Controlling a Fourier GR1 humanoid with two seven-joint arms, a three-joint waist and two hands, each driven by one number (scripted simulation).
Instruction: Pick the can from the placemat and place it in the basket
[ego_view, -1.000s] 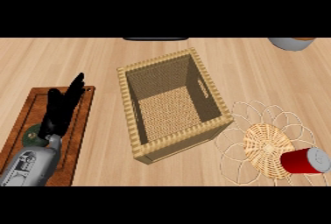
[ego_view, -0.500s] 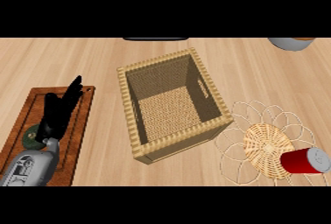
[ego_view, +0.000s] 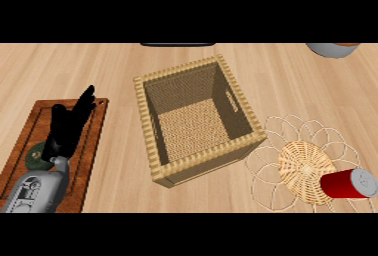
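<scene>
The red can (ego_view: 353, 183) stands upright at the lower right edge of the round wicker placemat (ego_view: 303, 170), its grey end facing up. Neither of my hands touches it. Just left of the placemat stands the woven basket (ego_view: 150, 125), open at the top, a handle slot cut in its right wall; I see only its woven floor inside. Well to the left, my left hand (ego_view: 68, 127) hangs over a brown wooden tray (ego_view: 94, 145), fingers straight and pointing away from me, a little apart, gripping nothing. A small dark green round thing (ego_view: 35, 156) peeks out beside my wrist on the tray; what it is I cannot tell. A grey bowl (ego_view: 332, 48) sits at the counter's (ego_view: 66, 70) far right edge.
</scene>
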